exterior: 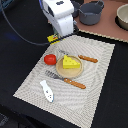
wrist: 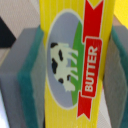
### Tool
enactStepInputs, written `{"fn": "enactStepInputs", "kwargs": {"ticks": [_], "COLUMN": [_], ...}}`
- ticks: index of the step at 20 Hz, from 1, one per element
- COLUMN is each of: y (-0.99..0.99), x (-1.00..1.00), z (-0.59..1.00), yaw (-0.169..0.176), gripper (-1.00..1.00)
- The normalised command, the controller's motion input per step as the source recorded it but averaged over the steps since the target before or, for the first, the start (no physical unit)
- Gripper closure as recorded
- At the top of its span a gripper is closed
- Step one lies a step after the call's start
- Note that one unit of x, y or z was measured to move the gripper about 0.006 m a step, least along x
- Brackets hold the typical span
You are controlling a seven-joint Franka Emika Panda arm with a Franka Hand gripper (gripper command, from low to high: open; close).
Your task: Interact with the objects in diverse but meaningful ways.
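- Exterior view: the gripper [exterior: 56, 36] hangs over the far edge of the woven mat [exterior: 95, 75], near its far corner on the exterior view's left. A bit of the yellow box [exterior: 52, 38] shows under the white arm [exterior: 59, 17]; whether the box rests on the mat cannot be told.
- The tomato [exterior: 50, 59] lies on the mat near its edge on the exterior view's left, just beside the plate [exterior: 70, 70].
- The cheese [exterior: 70, 62] sits on the plate, in the middle of the mat.
- A knife [exterior: 82, 58] lies by the plate's far side and a fork [exterior: 65, 79] by its near side.
- The fish [exterior: 47, 90] lies on the mat's near part, towards the exterior view's left, well apart from the plate.
- The pot [exterior: 91, 12] stands on the tan board [exterior: 107, 29] beyond the mat, off the black desk [exterior: 20, 65]; a bowl [exterior: 123, 17] stands at the board's edge on the exterior view's right.
- Wrist view: the box [wrist: 72, 65] fills the picture, its label showing a cow and the word BUTTER. The jaws are clamped on it, a green-edged pad [wrist: 27, 80] pressed against each long side.
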Motion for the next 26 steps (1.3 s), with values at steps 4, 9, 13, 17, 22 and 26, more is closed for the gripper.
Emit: {"fn": "enactStepInputs", "kwargs": {"ticks": [4, 9, 13, 17, 22, 26], "y": [0.72, 0.64, 0.13, 0.00, 0.01, 0.18], "x": [0.74, 0.71, 0.24, 0.06, 0.00, 0.05], "z": [0.00, -0.05, -0.34, -0.42, -0.35, -0.21], "yaw": [-0.014, -0.029, -0.057, -0.037, -0.007, 0.000], "gripper": [1.00, 1.00, 1.00, 1.00, 1.00, 1.00]}}
